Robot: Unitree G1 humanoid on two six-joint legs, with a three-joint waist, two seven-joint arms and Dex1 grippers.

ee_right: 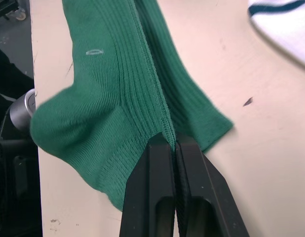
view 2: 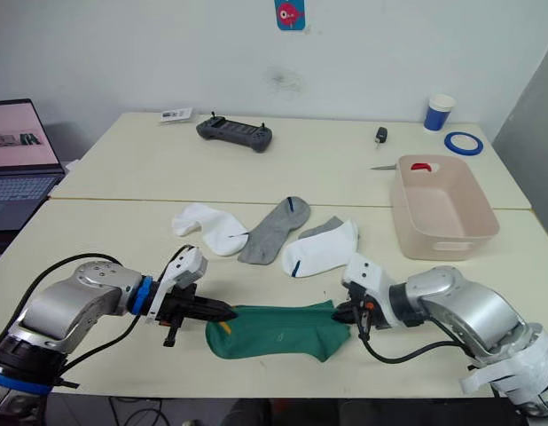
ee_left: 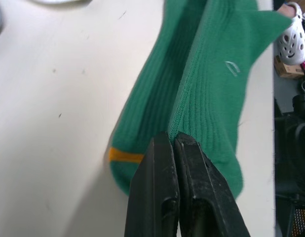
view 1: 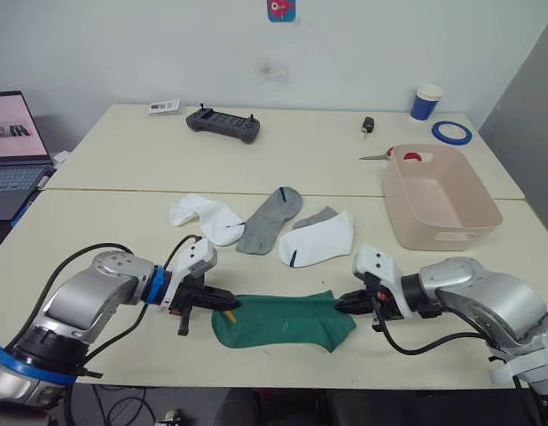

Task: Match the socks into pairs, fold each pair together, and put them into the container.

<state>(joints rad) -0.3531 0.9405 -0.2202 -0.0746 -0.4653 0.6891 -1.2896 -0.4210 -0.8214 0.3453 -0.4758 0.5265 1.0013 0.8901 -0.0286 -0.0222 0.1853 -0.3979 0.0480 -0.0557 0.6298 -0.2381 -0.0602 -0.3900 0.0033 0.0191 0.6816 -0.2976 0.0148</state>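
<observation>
Pinching opposite ends of the green socks, the left end effector and right end effector are clamped shut, stretching them over the surface.

Ribbed green knit socks — matt cloth, smooth pale tabletop, glossy black fingers

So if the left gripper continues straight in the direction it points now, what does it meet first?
The left gripper is already shut on the green socks, so more of that fabric comes first. Beyond it, along the same line, is the right gripper, shut on the other end, though depth is hard to judge.
</observation>
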